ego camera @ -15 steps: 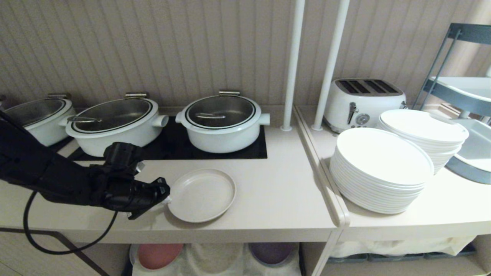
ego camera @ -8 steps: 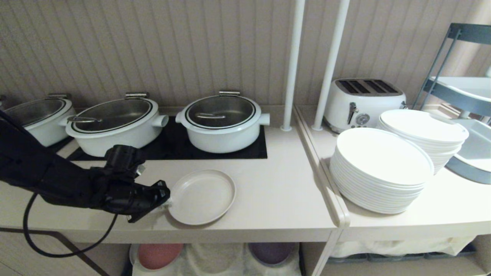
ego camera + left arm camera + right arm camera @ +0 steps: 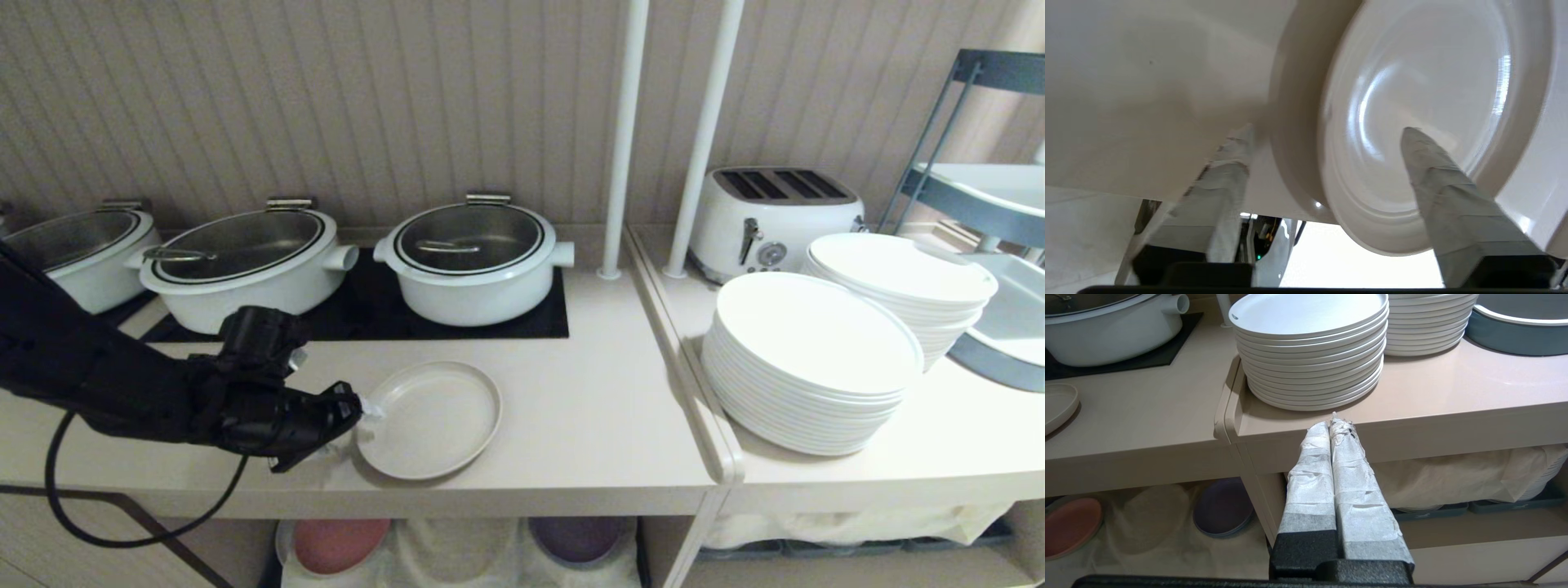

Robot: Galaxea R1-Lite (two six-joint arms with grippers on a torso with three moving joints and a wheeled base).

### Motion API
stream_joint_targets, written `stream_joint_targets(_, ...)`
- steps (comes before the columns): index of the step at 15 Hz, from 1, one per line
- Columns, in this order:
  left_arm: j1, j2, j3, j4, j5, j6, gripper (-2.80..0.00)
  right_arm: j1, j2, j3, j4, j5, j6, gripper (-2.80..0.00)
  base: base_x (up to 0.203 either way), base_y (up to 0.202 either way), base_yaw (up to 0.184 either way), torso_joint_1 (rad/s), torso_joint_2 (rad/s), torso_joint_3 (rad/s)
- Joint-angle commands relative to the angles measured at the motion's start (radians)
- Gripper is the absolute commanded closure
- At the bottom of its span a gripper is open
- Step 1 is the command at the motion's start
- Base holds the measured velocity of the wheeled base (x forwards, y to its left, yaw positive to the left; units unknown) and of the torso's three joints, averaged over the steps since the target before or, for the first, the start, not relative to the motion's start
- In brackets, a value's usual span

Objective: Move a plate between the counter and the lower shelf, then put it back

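Counter layout, near edge to far wall

Plate [image 3: 429, 418] on counter [image 3: 588, 408], near edge; pots [image 3: 473, 261] behind it; stacked plates [image 3: 812, 359] and toaster [image 3: 771, 216] right; lower shelf [image 3: 457, 551] beneath.

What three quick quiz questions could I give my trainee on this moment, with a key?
1. True or false: the plate lies flat on the counter.
2. Which gripper is at the plate's rim? A) left B) right
3. Fill in: the left gripper has its fingers ____ , one over the plate and one outside its rim.

Key: 1 true. 2 A; the right gripper is shut and parked in front of the white plate stack. 3 apart.
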Motion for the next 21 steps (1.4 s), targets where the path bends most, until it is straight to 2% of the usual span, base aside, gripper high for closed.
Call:
stream_joint_targets(1, -0.001, -0.022, -0.002, -0.001, 0.0, -0.004, -2.8, 0.0, 0.0, 0.0, 0.0, 0.0, 0.001, 0.0, 0.0, 0.0, 0.0, 0.0, 0.0, 0.0)
stream_joint_targets(14, -0.001, -0.172, 0.066, -0.001, -0.003, -0.002, -2.8, 0.0, 0.0, 0.0, 0.0, 0.0, 0.0, 0.0, 0.0, 0.0, 0.0, 0.0, 0.0, 0.0)
stream_joint_targets(15, -0.001, -0.188, 0.078, -0.002, -0.003, -0.002, 0.0, 0.0, 0.0, 0.0, 0.0, 0.0, 0.001, 0.0, 0.0, 0.0, 0.0, 0.0, 0.0, 0.0)
stream_joint_targets(19, -0.001, -0.259, 0.103, -0.004, -0.002, -0.001, 0.0, 0.0, 0.0, 0.0, 0.0, 0.0, 0.001, 0.0, 0.0, 0.0, 0.0, 0.0, 0.0, 0.0)
stream_joint_targets(21, -0.001, -0.308, 0.126, -0.003, 0.002, 0.025, 0.0, 0.0, 0.0, 0.0, 0.0, 0.0, 0.001, 0.0, 0.0, 0.0, 0.0, 0.0, 0.0, 0.0)
